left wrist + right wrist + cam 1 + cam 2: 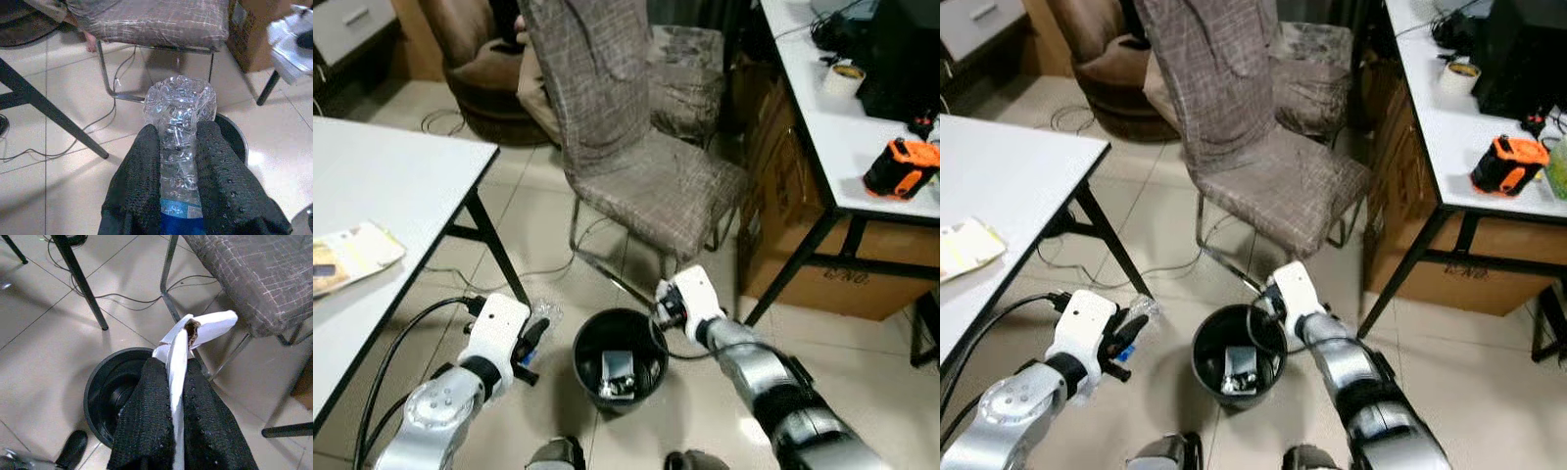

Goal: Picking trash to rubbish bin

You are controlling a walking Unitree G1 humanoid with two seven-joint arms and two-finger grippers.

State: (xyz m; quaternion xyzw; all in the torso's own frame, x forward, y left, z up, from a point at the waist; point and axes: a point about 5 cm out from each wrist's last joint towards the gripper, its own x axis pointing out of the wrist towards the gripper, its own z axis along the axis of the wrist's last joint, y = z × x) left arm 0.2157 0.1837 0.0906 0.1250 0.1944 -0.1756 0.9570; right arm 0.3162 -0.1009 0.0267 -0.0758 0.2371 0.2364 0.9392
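Observation:
A round black rubbish bin point(590, 352) stands on the tiled floor between my two arms, with some trash point(617, 374) lying in its bottom. My left gripper point(536, 338) is just left of the bin, shut on a crushed clear plastic bottle point(181, 110) with a blue label. The bottle sticks out past the black fingers point(142, 166). My right gripper point(662, 311) hovers at the bin's right rim, shut on a flattened white piece of paper point(198, 329). In the right wrist view the bin point(105, 382) lies just left of that paper.
A grey fabric chair point(646, 166) on metal legs stands right behind the bin. A white table point(391, 176) with a leaflet point(347, 257) is at the left. At the right are a desk point(842, 127) and a cardboard box point(822, 264) beneath it. Cables point(548, 264) run along the floor.

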